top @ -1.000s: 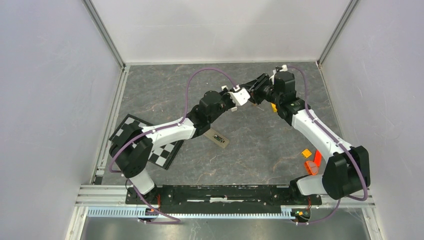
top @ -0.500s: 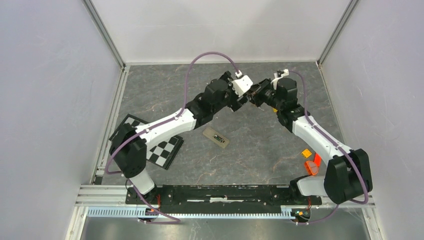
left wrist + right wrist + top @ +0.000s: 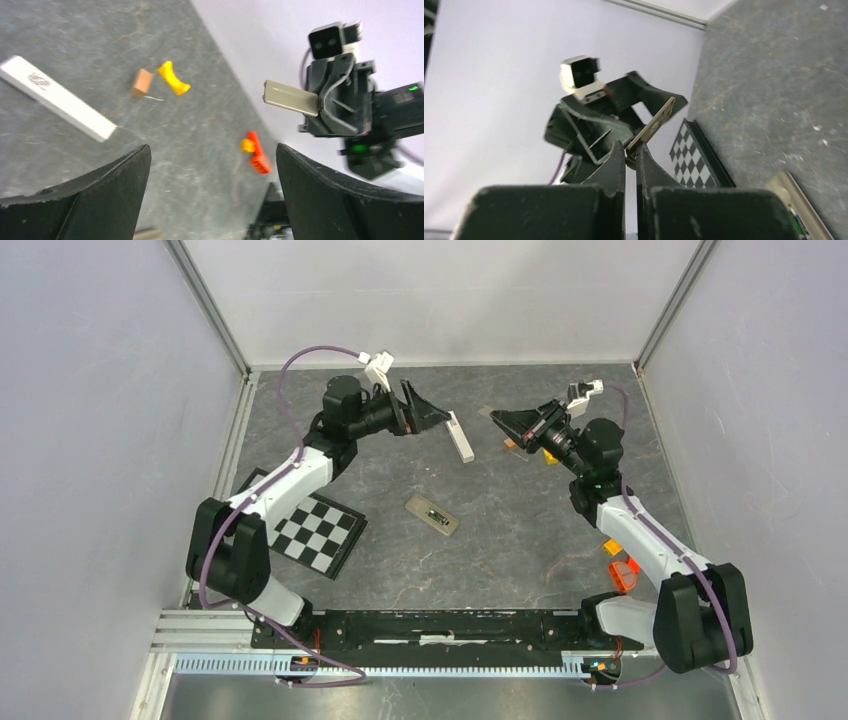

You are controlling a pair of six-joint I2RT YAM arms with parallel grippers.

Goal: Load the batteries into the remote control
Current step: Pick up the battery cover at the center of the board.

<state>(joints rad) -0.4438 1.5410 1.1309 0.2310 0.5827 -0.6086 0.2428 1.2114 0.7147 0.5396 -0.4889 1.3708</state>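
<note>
The remote control (image 3: 432,515) lies back up in the middle of the floor, its edge also in the right wrist view (image 3: 798,201). A dark greenish patch sits in its recess; whether that is the batteries is too small to tell. My right gripper (image 3: 499,419) hangs in the air at the back right, shut on a thin flat grey-beige plate (image 3: 653,126), which sticks out past the fingertips (image 3: 290,98). My left gripper (image 3: 435,413) is raised at the back left, facing the right one, open with nothing between its fingers (image 3: 212,150).
A long white bar (image 3: 459,436) lies below the left gripper. A brown block (image 3: 510,445) and a yellow curved piece (image 3: 548,454) lie under the right gripper. Orange and yellow pieces (image 3: 622,565) sit at the right, and a checkerboard (image 3: 318,530) at the left.
The two grippers met at the back. The left one opened and swung away to the left; the right one shut on the thin plate and drew back to the right.
</note>
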